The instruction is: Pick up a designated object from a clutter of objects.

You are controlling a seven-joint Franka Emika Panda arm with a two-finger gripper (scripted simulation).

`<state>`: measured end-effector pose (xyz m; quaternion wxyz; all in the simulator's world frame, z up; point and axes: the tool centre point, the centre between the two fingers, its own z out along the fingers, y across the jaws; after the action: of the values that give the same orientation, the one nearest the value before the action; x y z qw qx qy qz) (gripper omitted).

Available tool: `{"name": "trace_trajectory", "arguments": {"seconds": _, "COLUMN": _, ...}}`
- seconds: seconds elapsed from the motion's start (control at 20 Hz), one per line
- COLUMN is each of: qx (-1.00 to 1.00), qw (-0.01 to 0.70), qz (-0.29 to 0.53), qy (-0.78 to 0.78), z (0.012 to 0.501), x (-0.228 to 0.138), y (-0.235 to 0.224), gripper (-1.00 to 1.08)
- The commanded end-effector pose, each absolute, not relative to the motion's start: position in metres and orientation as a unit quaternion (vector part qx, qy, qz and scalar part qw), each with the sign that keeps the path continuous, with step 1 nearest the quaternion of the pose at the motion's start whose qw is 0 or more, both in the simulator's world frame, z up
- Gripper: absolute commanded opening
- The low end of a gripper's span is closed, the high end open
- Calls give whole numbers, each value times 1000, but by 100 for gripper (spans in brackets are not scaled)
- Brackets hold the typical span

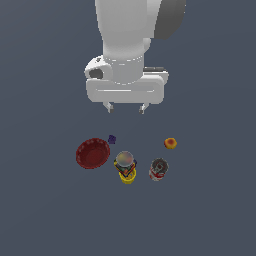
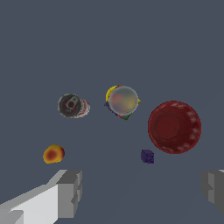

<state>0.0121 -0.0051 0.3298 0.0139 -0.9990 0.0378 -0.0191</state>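
Note:
The designated object, a dark red round bowl (image 1: 93, 153) (image 2: 174, 127) with a ribbed inside, rests on the grey floor at the exterior view's left end of the clutter. My gripper (image 1: 126, 107) (image 2: 142, 190) hangs open high above the items, nothing between its fingers (image 2: 70, 192). It is apart from the bowl, above and toward the exterior view's right of it. A small purple block (image 1: 112, 139) (image 2: 147, 156) lies close beside the bowl's rim.
A yellow cup (image 1: 127, 176) (image 2: 113, 92) and a multicoloured cube (image 1: 126, 170) (image 2: 124, 114) sit together under a greyish round top (image 1: 124, 159) (image 2: 123, 100). A red-white can (image 1: 158, 169) (image 2: 72, 106) and an orange-red fruit (image 1: 170, 143) (image 2: 53, 154) lie toward the exterior view's right.

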Motion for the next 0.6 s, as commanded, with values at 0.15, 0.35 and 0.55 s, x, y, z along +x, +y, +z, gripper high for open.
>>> {"name": "trace_trajectory", "arguments": {"seconds": 0.15, "qx": -999, "qw": 14, "qz": -19, "qy": 33, "z": 329, "x": 12, "y": 0, "gripper": 28}}
{"name": "trace_trajectory", "arguments": {"seconds": 0.35, "qx": -1000, "qw": 16, "qz": -18, "qy": 21, "z": 326, "x": 13, "y": 12, "gripper": 28}}
{"name": "trace_trajectory", "arguments": {"seconds": 0.55, "qx": -999, "qw": 15, "qz": -18, "qy": 22, "z": 326, "x": 13, "y": 12, "gripper": 28}}
